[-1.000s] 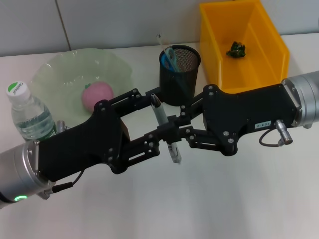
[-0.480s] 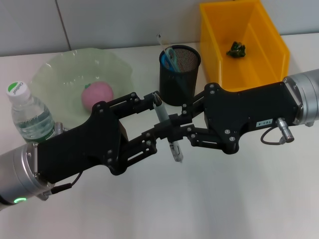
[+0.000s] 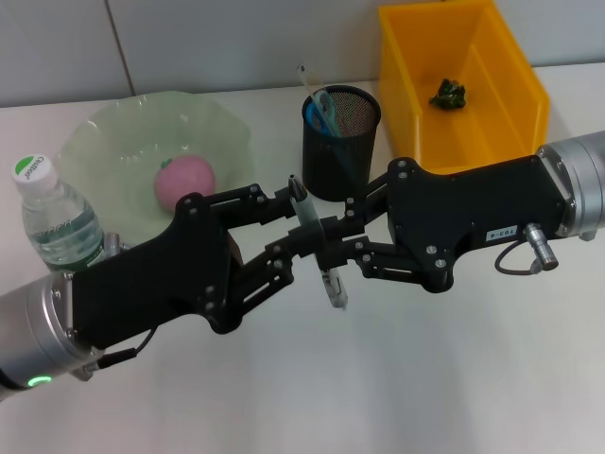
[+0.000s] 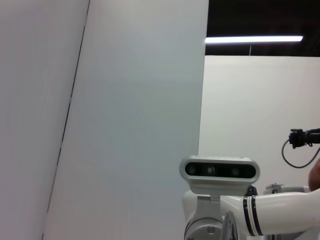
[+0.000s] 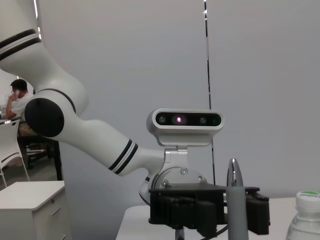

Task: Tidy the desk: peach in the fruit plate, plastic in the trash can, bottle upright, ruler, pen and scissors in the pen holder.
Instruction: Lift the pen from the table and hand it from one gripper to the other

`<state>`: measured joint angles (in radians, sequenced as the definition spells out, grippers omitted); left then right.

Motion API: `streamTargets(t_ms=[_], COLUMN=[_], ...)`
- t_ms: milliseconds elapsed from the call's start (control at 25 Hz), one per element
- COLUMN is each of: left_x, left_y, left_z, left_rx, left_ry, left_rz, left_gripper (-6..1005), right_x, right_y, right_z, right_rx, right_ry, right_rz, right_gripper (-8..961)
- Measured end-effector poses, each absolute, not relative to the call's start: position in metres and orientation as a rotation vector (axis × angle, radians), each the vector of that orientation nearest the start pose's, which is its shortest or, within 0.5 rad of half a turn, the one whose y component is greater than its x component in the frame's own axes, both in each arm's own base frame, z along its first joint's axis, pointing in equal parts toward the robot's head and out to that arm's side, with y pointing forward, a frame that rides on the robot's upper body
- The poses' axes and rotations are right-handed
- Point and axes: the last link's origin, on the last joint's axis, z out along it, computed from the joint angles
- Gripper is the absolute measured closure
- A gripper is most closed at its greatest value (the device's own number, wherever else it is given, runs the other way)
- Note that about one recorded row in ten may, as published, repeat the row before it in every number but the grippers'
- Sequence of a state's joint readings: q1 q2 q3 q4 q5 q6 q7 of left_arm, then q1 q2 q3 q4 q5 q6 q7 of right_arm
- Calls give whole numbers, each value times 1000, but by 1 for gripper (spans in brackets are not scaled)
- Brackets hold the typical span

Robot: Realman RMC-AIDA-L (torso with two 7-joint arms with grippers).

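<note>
Pen (image 3: 313,238) sits mid-air over the desk (image 3: 425,378), just in front of the pen holder (image 3: 340,140), nearly upright. Since 1 s ago my left pincer (image 3: 301,233) has narrowed toward the upper barrel; whether it grips yet I can't tell. Right pincer (image 3: 328,253) stays clamped on the pen. Right wrist view alone shows the pen's top end (image 5: 234,200) and the left pincer head-on. Bottle (image 3: 52,216) cap reads "Ganten", I think.

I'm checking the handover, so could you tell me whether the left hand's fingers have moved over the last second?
Yes. The left hand has partly closed its fingers inward toward the pen, in front of the unmoved pen holder.
</note>
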<state>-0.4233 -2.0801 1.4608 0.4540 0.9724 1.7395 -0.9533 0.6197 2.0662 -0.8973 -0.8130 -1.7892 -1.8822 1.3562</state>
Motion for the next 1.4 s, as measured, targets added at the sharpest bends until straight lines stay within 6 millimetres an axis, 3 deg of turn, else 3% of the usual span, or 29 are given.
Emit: streamTargets(t_ms=[160, 960, 1120, 1400], left_x=[-196, -196, -196, -196], left_y=[269, 270, 270, 271], left_z=[-37, -38, -38, -38], left_rx=[-2599, -2597, -2597, -2597], left_ry=[-195, -200, -199, -197], left_rz=[-1538, -1525, -1525, -1524], left_gripper=[663, 657, 747, 768], right_x=[170, 169, 169, 170], right_y=[320, 321, 321, 321], right_z=[17, 17, 18, 17], right_rx=[-3049, -3066, -3066, -3072], right_ry=[20, 30, 32, 34], right_rz=[980, 964, 962, 954], right_gripper=[826, 819, 818, 815])
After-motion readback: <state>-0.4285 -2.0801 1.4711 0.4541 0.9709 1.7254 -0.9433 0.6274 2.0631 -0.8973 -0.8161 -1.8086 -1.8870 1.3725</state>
